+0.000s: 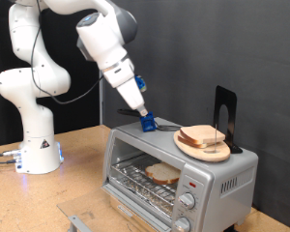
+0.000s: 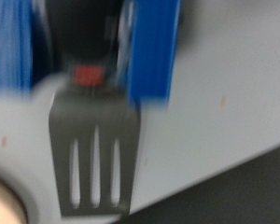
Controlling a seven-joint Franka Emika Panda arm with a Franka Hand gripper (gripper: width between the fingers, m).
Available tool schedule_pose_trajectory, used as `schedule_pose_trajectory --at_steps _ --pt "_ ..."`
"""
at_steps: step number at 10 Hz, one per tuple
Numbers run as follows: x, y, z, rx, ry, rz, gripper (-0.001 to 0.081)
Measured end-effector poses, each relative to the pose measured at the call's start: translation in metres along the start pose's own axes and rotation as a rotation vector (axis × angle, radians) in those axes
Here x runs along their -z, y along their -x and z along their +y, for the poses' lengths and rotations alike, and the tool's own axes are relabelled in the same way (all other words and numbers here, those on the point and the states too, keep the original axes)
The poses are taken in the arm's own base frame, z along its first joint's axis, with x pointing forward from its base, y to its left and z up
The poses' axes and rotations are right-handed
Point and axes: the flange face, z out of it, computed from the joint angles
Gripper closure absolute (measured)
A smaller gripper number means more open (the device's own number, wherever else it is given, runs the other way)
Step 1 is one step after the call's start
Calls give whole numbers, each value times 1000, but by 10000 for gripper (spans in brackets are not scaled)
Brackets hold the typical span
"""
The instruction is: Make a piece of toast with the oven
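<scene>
The silver toaster oven (image 1: pixel 217 179) stands at the exterior view's lower right with its door (image 1: pixel 135 200) folded down. One slice of toast (image 1: pixel 162 174) lies on the wire rack inside. My gripper (image 1: pixel 145 122) is down on the oven's top. In the wrist view my gripper (image 2: pixel 82 56) has its blue fingers (image 2: pixel 154 47) open on both sides of the black handle of a grey slotted spatula (image 2: pixel 93 159). The spatula lies flat on the oven top, and its handle (image 1: pixel 170 125) shows in the exterior view.
A round wooden plate (image 1: pixel 188 145) with a stack of bread slices (image 1: pixel 205 137) sits on the oven top. A black upright stand (image 1: pixel 225 111) is behind it. The arm's white base (image 1: pixel 37 145) stands on the wooden table (image 1: pixel 77 179).
</scene>
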Motion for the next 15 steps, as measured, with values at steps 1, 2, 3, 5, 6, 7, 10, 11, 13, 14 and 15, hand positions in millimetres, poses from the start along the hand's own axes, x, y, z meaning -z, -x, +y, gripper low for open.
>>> schedule_pose_trajectory --at_steps 1,2,3,5,6,7,10,11,13,14,15 --pt "6 13 10 -2 -11 1 -2" --pt "15 25 20 -9 -20 14 -2" --pt "25 35 29 -19 -31 38 -2" --pt "50 48 46 -24 -68 98 -2" --pt "63 54 54 -23 -83 122 -2" --pt "76 60 62 -28 -90 131 -2" --pt "97 73 72 -38 -98 127 -2" --pt "97 70 70 -106 -120 156 -2" --pt "99 70 77 -347 -153 204 -2" --pt "102 73 88 -472 -152 222 -2" --pt "105 76 104 -599 -133 253 -2"
